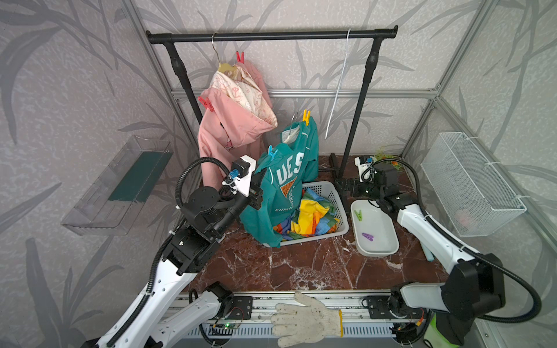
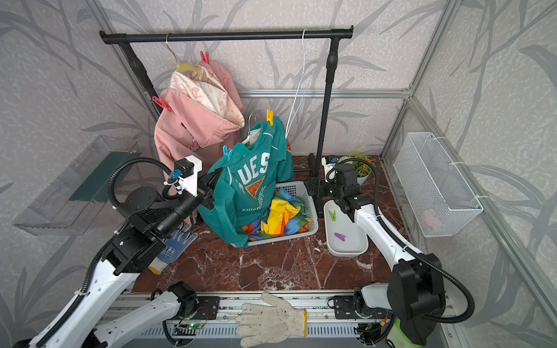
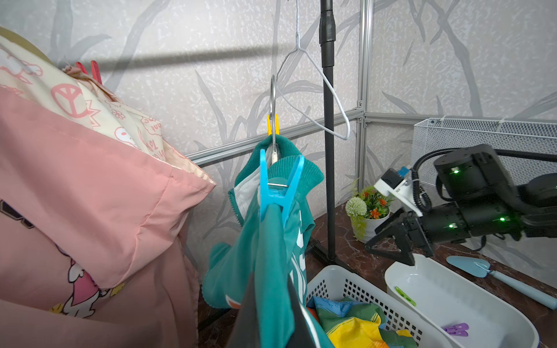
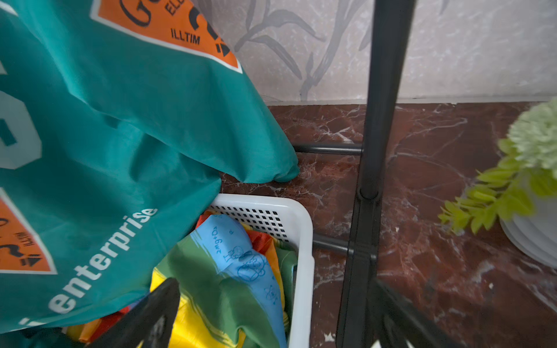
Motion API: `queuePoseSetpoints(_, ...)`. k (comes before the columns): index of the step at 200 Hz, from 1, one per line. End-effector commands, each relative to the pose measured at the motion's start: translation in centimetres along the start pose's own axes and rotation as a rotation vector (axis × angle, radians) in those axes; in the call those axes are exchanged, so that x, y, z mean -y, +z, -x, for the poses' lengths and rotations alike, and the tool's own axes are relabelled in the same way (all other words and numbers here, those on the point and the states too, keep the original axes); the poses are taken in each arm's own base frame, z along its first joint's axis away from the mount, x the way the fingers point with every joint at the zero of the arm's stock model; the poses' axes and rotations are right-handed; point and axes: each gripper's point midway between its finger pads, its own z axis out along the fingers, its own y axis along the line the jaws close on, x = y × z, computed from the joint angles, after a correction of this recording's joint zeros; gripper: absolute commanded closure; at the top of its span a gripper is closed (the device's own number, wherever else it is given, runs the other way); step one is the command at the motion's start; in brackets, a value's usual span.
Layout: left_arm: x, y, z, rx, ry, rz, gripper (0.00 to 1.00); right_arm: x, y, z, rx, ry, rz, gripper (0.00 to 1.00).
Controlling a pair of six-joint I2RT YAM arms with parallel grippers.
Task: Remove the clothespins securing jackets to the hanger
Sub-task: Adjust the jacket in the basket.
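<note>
Teal jacket (image 3: 271,256) pinched btw L fingers (image 3: 247,319); R fingers (image 3: 401,257) spread wide behind white tray (image 3: 458,298).

In front of me the red-brown marble tabletop (image 1: 301,265) carries a white perforated basket (image 1: 337,208) near its middle, with a white oval tray (image 1: 388,241) just beside it on my right. Behind them stand the clothes rack's black foot (image 1: 343,183) and a small potted plant (image 2: 360,168). A blue-dotted glove (image 2: 174,244) lies on my left, and a pale blue trowel (image 3: 494,274) beyond the tray.
</note>
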Motion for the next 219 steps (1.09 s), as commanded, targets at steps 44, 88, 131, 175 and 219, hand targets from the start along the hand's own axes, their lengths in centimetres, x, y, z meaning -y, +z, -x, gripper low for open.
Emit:
queuePoseSetpoints(44, 0.0, -2.8, 5.8, 0.163, -0.048, -0.028, 1.0, -0.6, 5.7, 3.2, 0.128, -0.196, 0.131, 0.02)
queuePoseSetpoints(88, 0.2, -2.8, 6.0, 0.155, -0.078, -0.042, 1.0, -1.9, 8.1, 4.1, 0.163, -0.238, 0.228, 0.02)
queuePoseSetpoints(131, 0.5, -2.8, 6.3, 0.164, -0.1, -0.065, 1.0, -2.1, 10.7, 4.2, 0.153, -0.308, 0.232, 0.02)
queuePoseSetpoints(175, 0.8, -2.8, 6.3, 0.168, -0.108, -0.081, 1.0, -3.3, 13.2, 4.5, 0.141, -0.338, 0.347, 0.04)
queuePoseSetpoints(219, 0.6, -3.1, 6.3, 0.167, -0.115, -0.068, 1.0, -5.3, 13.1, 4.0, 0.133, -0.353, 0.467, 0.31)
